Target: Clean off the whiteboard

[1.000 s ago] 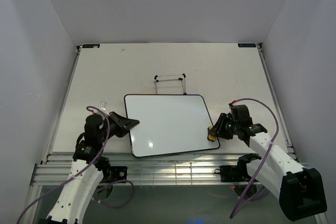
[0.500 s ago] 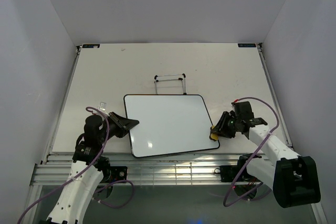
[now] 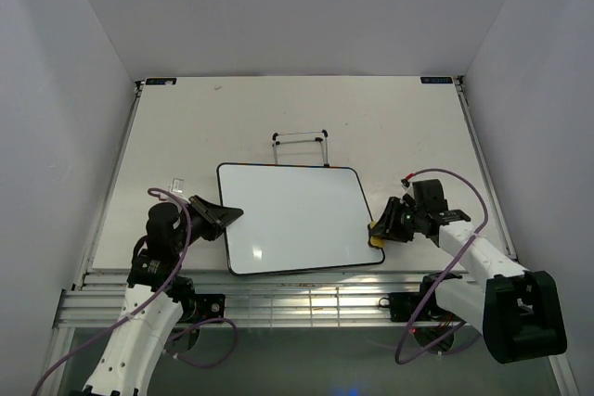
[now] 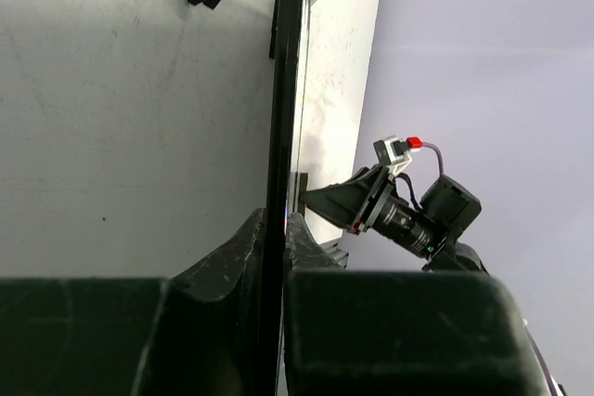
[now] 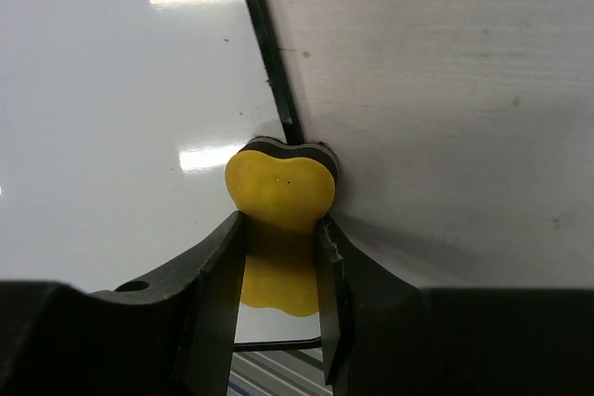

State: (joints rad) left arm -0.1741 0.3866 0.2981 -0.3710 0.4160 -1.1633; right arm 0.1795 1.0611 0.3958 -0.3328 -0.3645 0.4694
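The left end effector (image 4: 276, 234) pinches the whiteboard (image 3: 297, 215); the right end effector (image 5: 278, 229) clamps a yellow eraser (image 5: 280, 187) against its frame.

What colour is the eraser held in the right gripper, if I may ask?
The eraser is yellow, seen best in the right wrist view.

Eraser (image 3: 374, 242) mostly hidden under right gripper (image 3: 379, 233); whiteboard (image 5: 111, 62) wholly within the picture.

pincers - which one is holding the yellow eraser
The right pincer: it is shut on the yellow eraser at the right edge of the whiteboard. The left pincer grips the whiteboard's left edge, with no eraser.
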